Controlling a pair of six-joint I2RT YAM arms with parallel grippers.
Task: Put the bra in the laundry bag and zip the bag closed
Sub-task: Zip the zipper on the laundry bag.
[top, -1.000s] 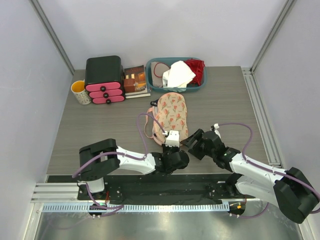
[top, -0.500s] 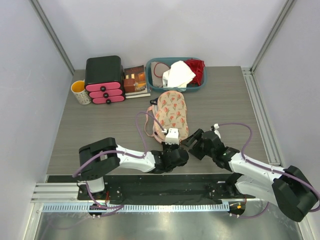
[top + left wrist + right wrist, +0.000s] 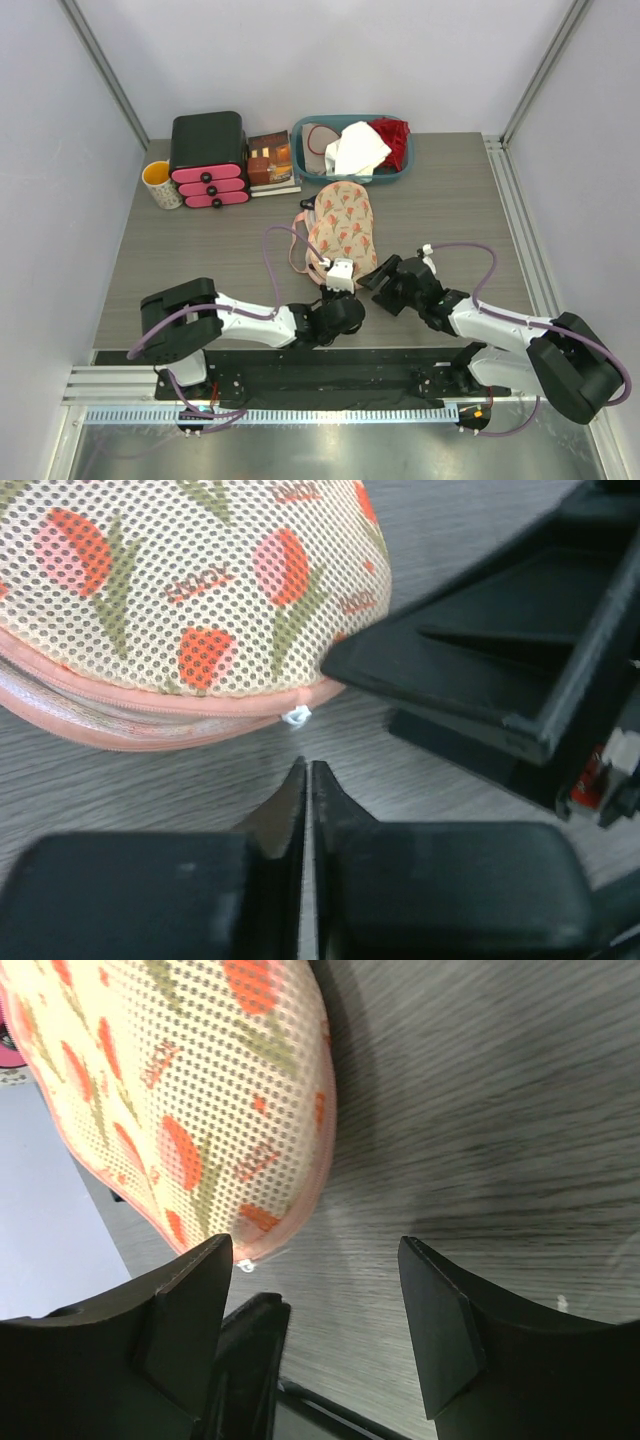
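Laundry bag [image 3: 342, 222] lies flat in the middle of the worktop [image 3: 200, 250], with its zipper pull [image 3: 296, 716] at the near end. Left jaws pressed fully together, gripping nothing, tips just short of that pull. Right jaws spread wide, empty, beside the bag's near right edge.

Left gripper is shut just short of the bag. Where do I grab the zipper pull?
Likely the small white tab poking from the laundry bag's pink zipper seam. Come in low from the near edge with the left gripper opened: the tab juts toward it.
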